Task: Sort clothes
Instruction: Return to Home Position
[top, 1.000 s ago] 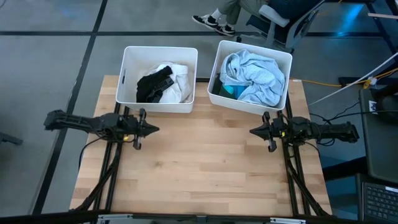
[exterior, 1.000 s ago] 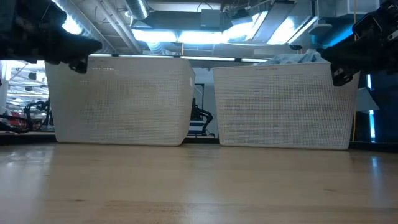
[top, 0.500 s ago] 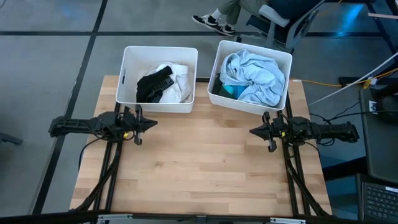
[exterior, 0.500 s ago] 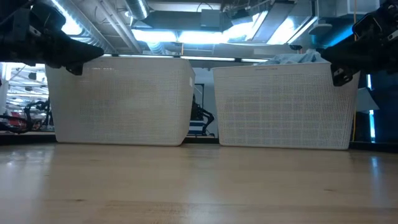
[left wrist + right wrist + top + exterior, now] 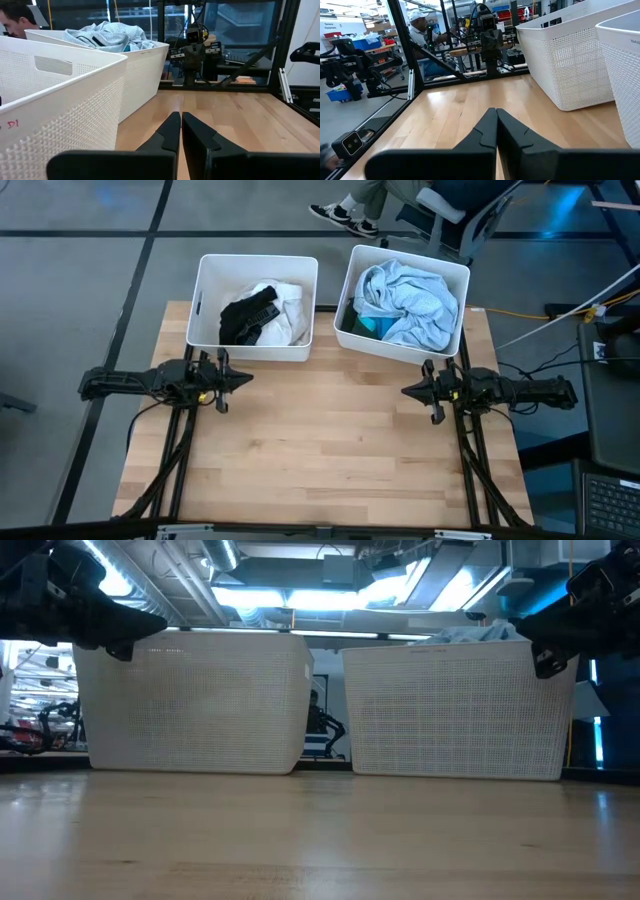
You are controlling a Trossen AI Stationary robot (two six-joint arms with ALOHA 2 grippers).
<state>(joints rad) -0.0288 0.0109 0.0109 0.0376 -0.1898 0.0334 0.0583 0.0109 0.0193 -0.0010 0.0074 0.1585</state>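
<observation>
At the far edge of the tabletop (image 5: pixel 320 450), the left bin (image 5: pixel 245 352) and right bin (image 5: pixel 392 348) stand side by side, clothes (image 5: pixel 412 302) in both. The left tool (image 5: pixel 245 377) is before the left bin, the right tool (image 5: pixel 408 391) before the right bin.

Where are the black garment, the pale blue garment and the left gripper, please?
black garment (image 5: pixel 248 317): high view, its middle.
pale blue garment (image 5: pixel 415 300): high view, its middle.
left gripper (image 5: pixel 179 116): left wrist view, between the shut fingertips.

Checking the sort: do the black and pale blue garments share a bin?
No, seen from above the black garment lies in the left bin, the pale blue garment in the right bin.
</observation>
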